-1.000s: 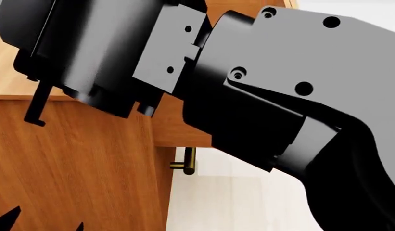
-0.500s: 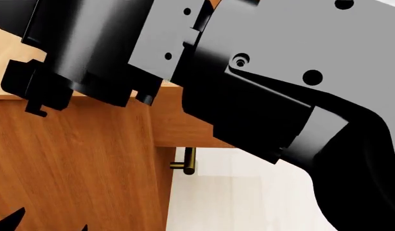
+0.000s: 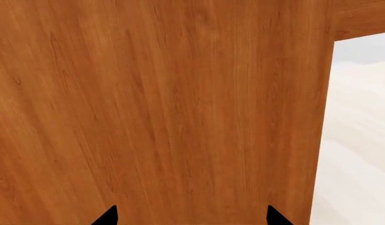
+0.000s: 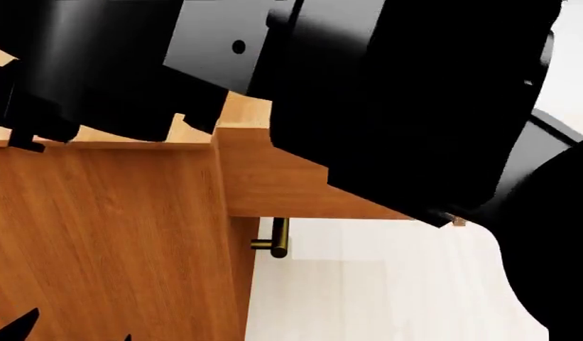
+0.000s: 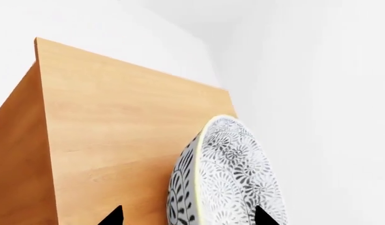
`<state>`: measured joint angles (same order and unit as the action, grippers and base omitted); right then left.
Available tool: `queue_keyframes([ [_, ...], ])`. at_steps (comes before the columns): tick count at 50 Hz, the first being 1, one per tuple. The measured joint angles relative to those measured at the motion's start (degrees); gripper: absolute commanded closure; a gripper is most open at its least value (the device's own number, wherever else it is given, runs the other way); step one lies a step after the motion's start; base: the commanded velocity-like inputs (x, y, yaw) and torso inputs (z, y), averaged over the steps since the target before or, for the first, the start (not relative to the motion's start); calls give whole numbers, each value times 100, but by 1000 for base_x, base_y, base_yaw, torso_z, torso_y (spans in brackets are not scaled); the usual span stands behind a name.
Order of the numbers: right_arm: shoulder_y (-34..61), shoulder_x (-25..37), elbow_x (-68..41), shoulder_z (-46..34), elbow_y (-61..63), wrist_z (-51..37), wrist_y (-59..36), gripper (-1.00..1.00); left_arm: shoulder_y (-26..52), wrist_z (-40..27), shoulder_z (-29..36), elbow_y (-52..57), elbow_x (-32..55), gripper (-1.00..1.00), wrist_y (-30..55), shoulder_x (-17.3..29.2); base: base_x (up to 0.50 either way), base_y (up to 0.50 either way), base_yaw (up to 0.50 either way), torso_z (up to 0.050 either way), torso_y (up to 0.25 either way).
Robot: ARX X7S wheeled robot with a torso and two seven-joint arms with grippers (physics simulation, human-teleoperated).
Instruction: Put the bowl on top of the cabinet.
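The small, deep round bowl [image 5: 227, 176], white with a dense grey-black floral pattern inside and out, shows only in the right wrist view. Its near wall sits between the two black fingertips of the right gripper [image 5: 189, 216], one inside the bowl and one outside. Whether the fingers actually press on the rim cannot be told, since the contact lies below the picture's edge. The bowl hangs over the pale flat top of the large orange-brown wooden cabinet [image 5: 117, 140], seen against that top near its far corner. Whether it touches the wood cannot be told. Behind the cabinet stands a plain white wall [image 5: 317, 70].

In the head view, the bulky black and grey right arm [image 4: 386, 92] fills most of the upper picture and hides both the bowl and the gripper. Below it show the cabinet's top edge, its wooden side panel and a short brass bar handle [image 4: 277, 238] jutting from the front. A pale wood-look floor [image 4: 367, 291] lies beyond.

The left gripper [image 3: 191, 216] faces the cabinet's side panel at close range. Only its two black fingertips show, spread well apart with nothing between them. A strip of the pale floor shows past the panel's edge.
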<state>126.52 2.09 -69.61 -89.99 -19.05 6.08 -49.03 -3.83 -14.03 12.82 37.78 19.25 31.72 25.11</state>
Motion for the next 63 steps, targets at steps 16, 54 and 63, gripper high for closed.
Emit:
queue_keyframes([
  [16,563,978,82,91,1072,-68,-504,-100,28,-27,-24,-31,43,-100,-7,12,0,0,0,0,0],
  [54,-12,3738,570,135,632,-1266,-1004,-100,283,-65,-49,-295,145,-100,43,0,0,0,0,0,0],
  [63,95,3942,559,245,658,-1420,-1152,-100,286,-81,-57,-282,166,-100,42,12,0,0,0,0,0],
])
